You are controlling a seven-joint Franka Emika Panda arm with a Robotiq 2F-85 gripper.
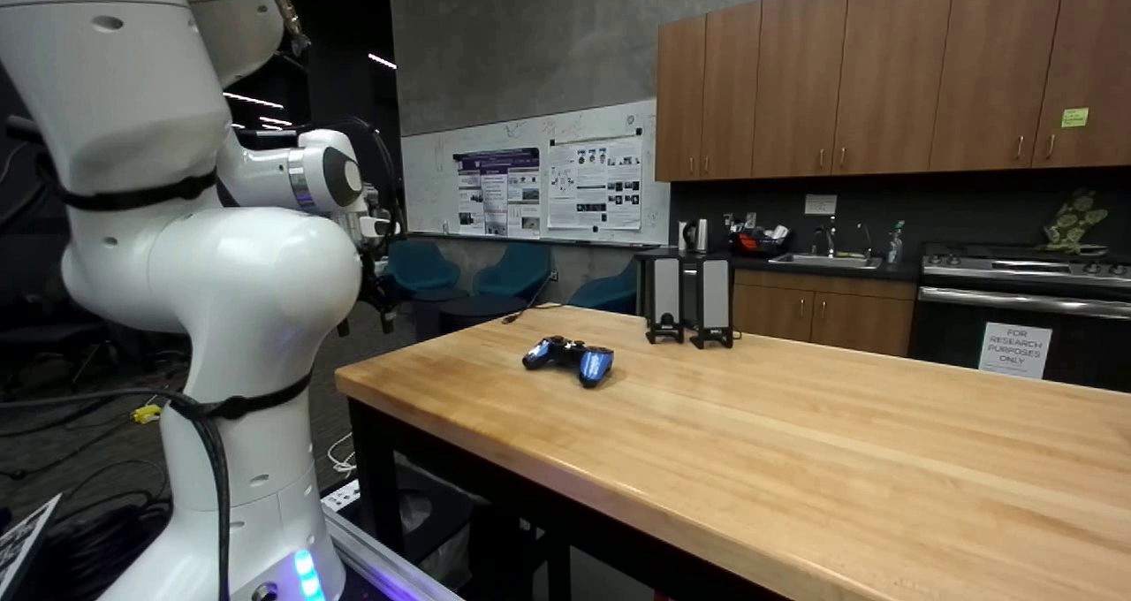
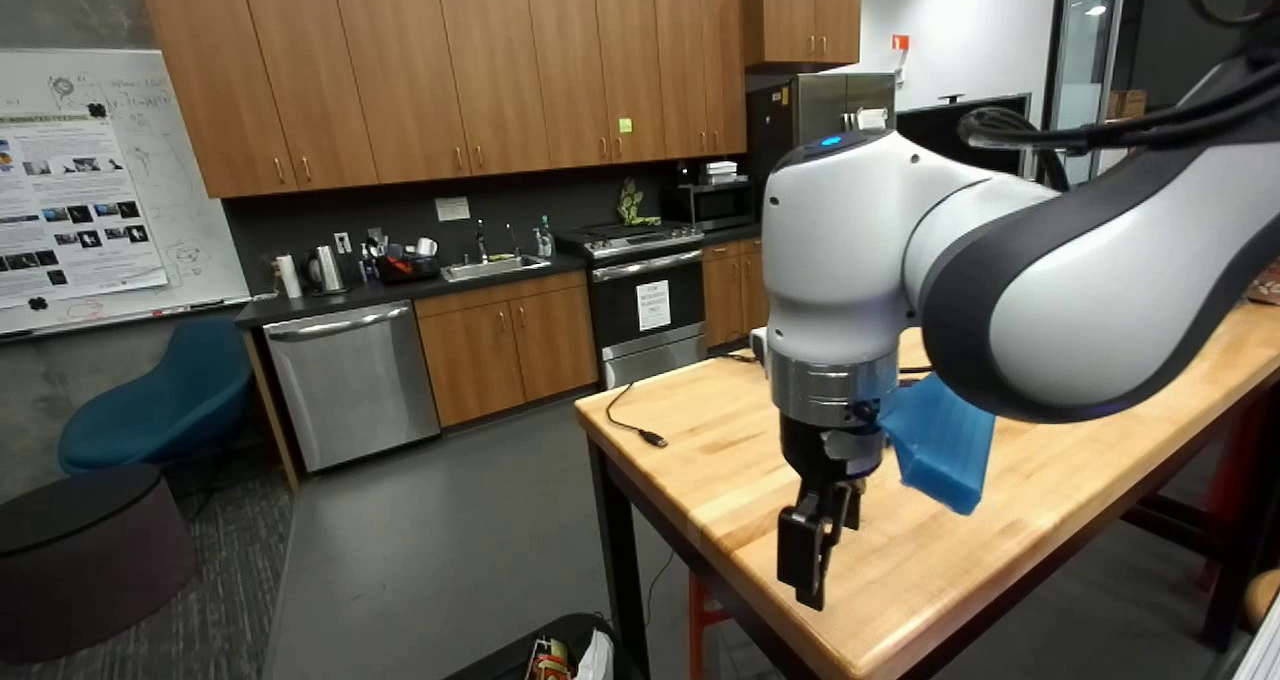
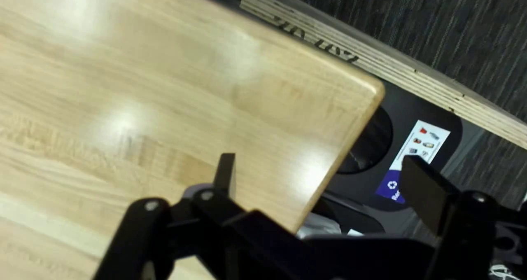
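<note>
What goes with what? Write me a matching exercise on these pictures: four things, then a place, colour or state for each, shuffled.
Things
1. controller
2. speakers
3. pincer
4. sticky note

Descriptions
A. open and empty
B. on a cupboard door
C. upright, side by side on the table
D. black and blue

Pairs: 1-D; 2-C; 3-A; 4-B

In an exterior view, past the far edge of the desk point(image 1: 795, 442), we see cupboards point(image 1: 800, 88) and a stove point(image 1: 1074, 336); past its far-left corner, blue chairs point(image 1: 514, 270).
</note>
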